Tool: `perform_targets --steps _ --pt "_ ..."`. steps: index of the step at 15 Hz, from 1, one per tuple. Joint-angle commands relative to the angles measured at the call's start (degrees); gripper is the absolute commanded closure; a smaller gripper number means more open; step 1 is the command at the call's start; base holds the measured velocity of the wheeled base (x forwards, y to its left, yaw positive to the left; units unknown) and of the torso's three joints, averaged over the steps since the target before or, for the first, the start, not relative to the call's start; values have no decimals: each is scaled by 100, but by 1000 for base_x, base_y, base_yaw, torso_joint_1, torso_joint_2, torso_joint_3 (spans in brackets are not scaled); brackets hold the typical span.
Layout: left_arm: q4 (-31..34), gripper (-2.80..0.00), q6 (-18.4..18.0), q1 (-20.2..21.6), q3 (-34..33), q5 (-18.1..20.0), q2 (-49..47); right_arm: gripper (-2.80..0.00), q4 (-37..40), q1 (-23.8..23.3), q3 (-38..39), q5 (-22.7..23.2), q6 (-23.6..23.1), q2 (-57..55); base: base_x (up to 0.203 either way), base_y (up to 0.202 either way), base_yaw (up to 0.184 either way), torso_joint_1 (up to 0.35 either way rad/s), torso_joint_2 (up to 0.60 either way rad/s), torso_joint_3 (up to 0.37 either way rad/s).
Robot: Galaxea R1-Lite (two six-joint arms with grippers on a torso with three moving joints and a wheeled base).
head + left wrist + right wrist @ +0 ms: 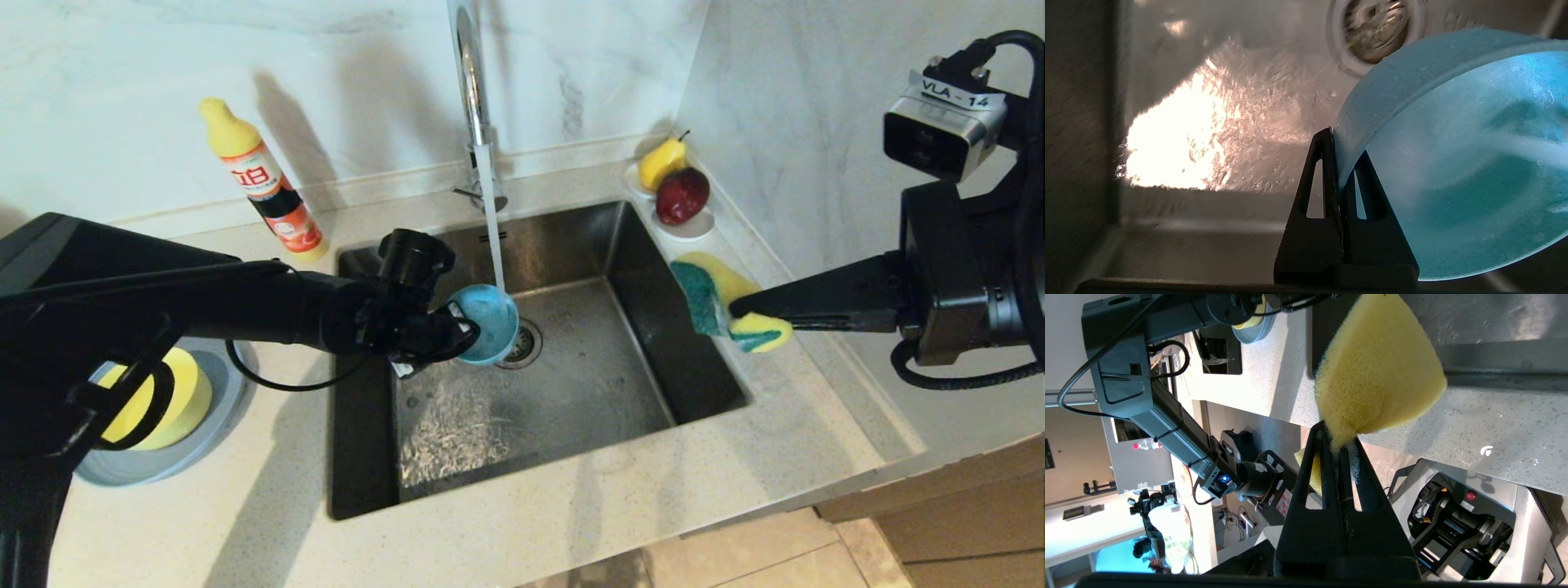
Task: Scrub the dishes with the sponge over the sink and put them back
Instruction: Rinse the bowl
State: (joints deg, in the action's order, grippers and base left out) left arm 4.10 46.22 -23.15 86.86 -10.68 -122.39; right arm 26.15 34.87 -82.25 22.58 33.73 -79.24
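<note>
Head view showed the small teal-blue bowl (487, 322) held tilted over the square brushed steel sink (637, 245), just above the round drain strainer (525, 343), with the thin stream of water from the tall chrome faucet (471, 82) falling into its hollow. The left gripper (457, 333) held it by the rim only; in the left wrist view the two black fingers (1310, 212) were pinched nearly together, one on the outside wall and one on the inside of the bowl (1453, 171). I judged the bowl to be light and stiff, but wet and smooth, so it could slip or turn in such a thin grip when the sponge pushes on it; a press toward the held edge would probably be safer than one on the far side. The yellow foam sponge with a dark green scouring layer (722, 304) was at the right edge of the sink, well apart from the bowl, squeezed at its waist between the closed jaws of the right gripper (739, 309). It looked soft and bent easily under the grip. On the counter left of the sink, the pale yellow-green bowl (175, 400) rested on the wide grey-blue plate (200, 445), partly hidden by the left arm.
</note>
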Motion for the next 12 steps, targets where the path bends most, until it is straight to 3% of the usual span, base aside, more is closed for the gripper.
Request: perform_targets --steps 1,8,12 --pt "3 0 11 3 -256 -21 201 0 15 3 16 19 19 14 0 0 0 0 0 0" --pt "20 0 11 21 -351 -22 425 0 42 3 16 27 28 85 0 0 0 0 0 0" --pt "-14 0 45 30 -46 4 356 0 22 3 113 36 28 110 0 0 0 0 0 0"
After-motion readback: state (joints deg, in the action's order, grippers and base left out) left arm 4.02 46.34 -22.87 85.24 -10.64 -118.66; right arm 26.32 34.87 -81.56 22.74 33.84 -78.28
